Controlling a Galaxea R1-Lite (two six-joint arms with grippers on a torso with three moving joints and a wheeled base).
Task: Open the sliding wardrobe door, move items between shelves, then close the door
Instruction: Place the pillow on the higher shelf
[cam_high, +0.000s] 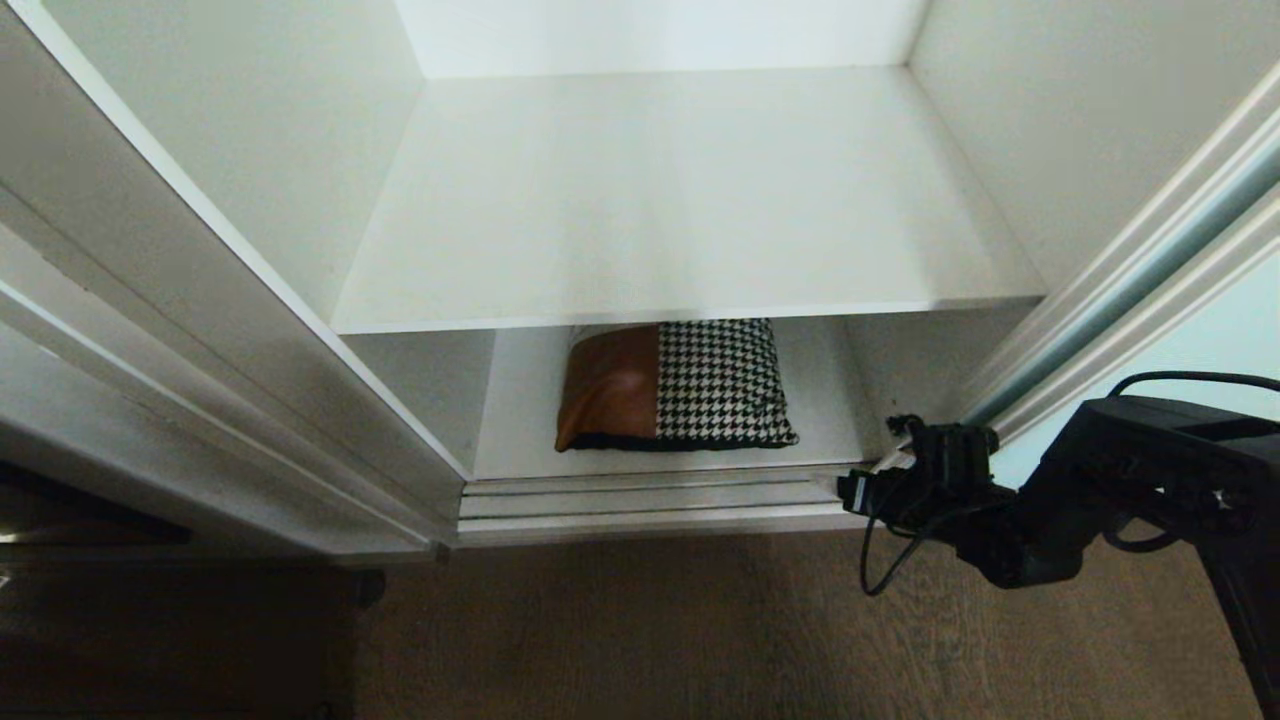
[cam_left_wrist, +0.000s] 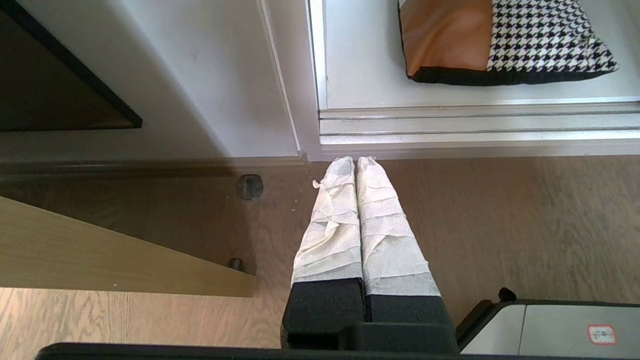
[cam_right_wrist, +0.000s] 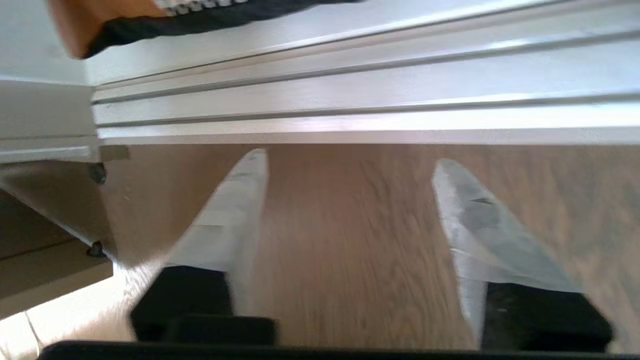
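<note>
Head view shows the wardrobe open, with the sliding wardrobe door (cam_high: 1150, 290) pushed to the right and the cushion (cam_high: 675, 385) lying on the lower shelf (cam_high: 520, 420), tucked under the front edge of the bare upper shelf (cam_high: 680, 200). The right gripper (cam_high: 850, 490) hovers low over the floor (cam_high: 650, 630), just near of the door track (cam_high: 650, 495) and to the right of the cushion; in the right wrist view its jaws are spread wide with nothing between them. The left gripper (cam_left_wrist: 356, 165) hangs parked over the floor near the wardrobe's left corner, its jaws pressed together and empty. The likely next move is a reach in for the cushion, and that carries several risks. The raised track lies between the gripper and the shelf, so a low, flat approach could catch a fingertip on its ridges. The gap beneath the upper shelf looks shallow, so lifting the cushion straight up could jam it or the wrist against that board's edge. The cushion is soft, so a shallow pinch at the black seam may slip or only drag it. The door frame stands close on the right, so a wide swing could knock it.
</note>
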